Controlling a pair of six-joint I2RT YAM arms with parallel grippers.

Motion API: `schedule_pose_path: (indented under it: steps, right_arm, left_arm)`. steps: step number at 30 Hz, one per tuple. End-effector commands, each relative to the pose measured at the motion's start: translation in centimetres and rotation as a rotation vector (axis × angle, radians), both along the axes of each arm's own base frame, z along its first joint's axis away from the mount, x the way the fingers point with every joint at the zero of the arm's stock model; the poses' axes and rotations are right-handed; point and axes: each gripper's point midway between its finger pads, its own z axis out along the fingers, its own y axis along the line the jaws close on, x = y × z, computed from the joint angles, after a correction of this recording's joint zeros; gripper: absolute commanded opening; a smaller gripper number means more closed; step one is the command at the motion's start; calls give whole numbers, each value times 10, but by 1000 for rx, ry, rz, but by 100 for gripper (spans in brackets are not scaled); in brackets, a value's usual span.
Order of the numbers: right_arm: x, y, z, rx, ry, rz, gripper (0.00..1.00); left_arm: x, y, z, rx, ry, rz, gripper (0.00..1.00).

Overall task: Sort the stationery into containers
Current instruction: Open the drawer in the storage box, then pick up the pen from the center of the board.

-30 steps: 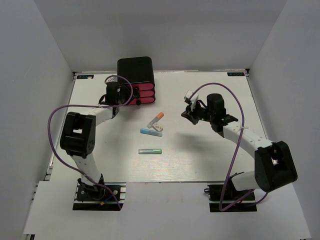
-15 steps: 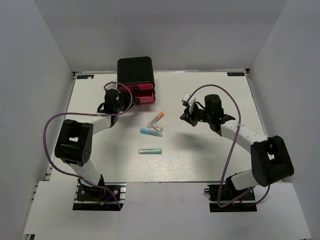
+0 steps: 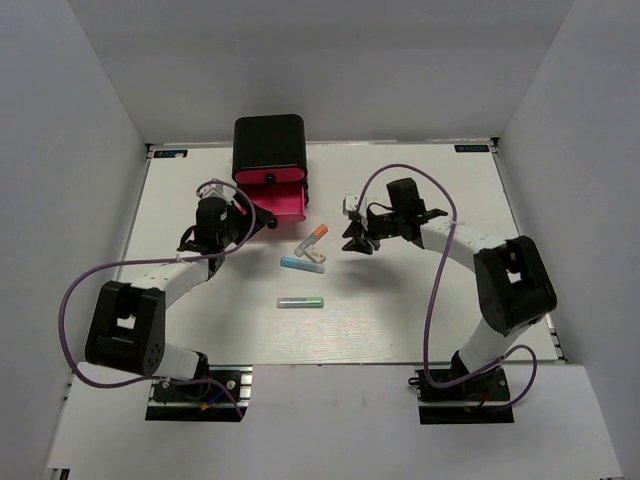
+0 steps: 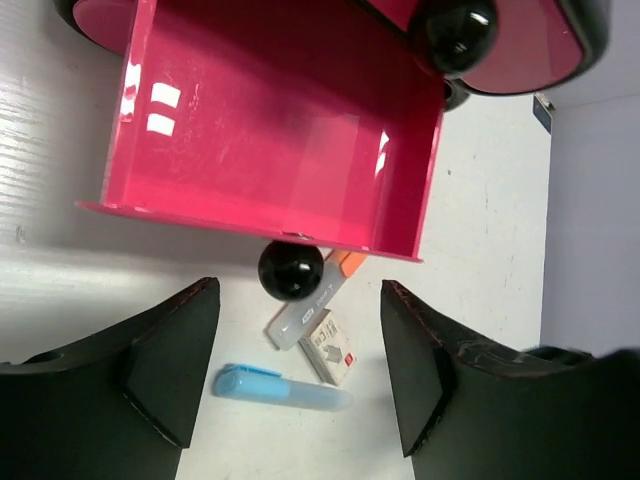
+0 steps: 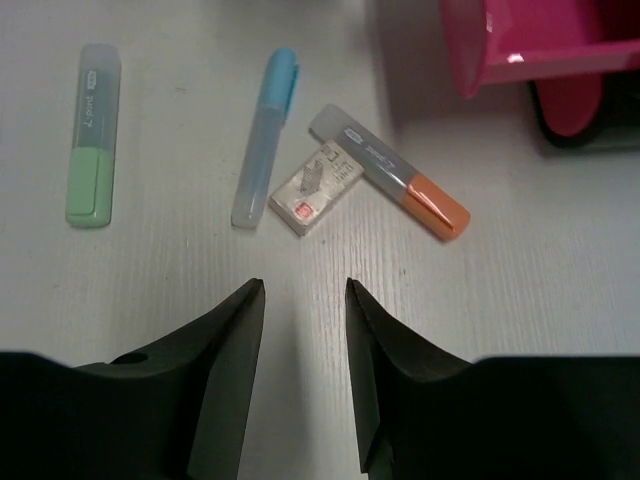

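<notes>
**Top view.** A black cabinet [image 3: 268, 140] stands at the upper left of the counter [image 3: 420, 320]. One pink-red drawer [image 3: 277, 198] is drawn out of it toward the lower edge of the frame. The four pieces of stationery lie on the counter near the frame's centre, all outside the drawer. The grey marker with an orange tip [image 3: 312, 237] is uppermost and lies diagonally. The white eraser block [image 3: 313, 255] is just below it, and the light blue pen [image 3: 298, 264] is beside the eraser. The green marker [image 3: 300, 302] lies apart from these, lower in the frame.

**Left wrist view.** The left fingers [image 4: 170, 370] are spread wide and grip nothing. The round black knob [image 4: 290, 270] on the drawer's front wall sits just above the gap between their tips, and neither finger touches it. The drawer's interior fills the upper half of the frame. A second knob [image 4: 455, 30] shows on a closed drawer front at the upper right. Which tier the open drawer belongs to cannot be told.

**Right wrist view.** The right fingers [image 5: 215, 370] are parted by a moderate gap and hold nothing. They hang over bare counter below the eraser. The green marker is at the upper left and the light blue pen is beside the eraser. The eraser touches the grey marker, whose orange tip points to the lower right. A corner of the open drawer shows at the upper right.
</notes>
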Motion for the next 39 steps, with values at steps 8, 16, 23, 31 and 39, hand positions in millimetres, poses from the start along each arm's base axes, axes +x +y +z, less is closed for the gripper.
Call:
schedule_pose_path:
  steps: [8,16,23,31,39]
  right_arm:
    - [-47,49,-27,-65,-33,299,46]
    - [-38,88,-35,-108,-64,229,46]
    - [-20,109,-43,-140,-107,162,46]
    - [-18,123,-69,-249,-88,180,46]
    - [-34,109,-91,-319,-55,199,32]
  left_arm:
    - [-57,27,39,86,-58,25,52]
    - [-122,28,21,35,18,-19,30]
    - [-158,32,11,26,68,-37,55]
    - [-168,27,29,50,23,-116,59]
    - [-170,9,55,174,-75,-370,58]
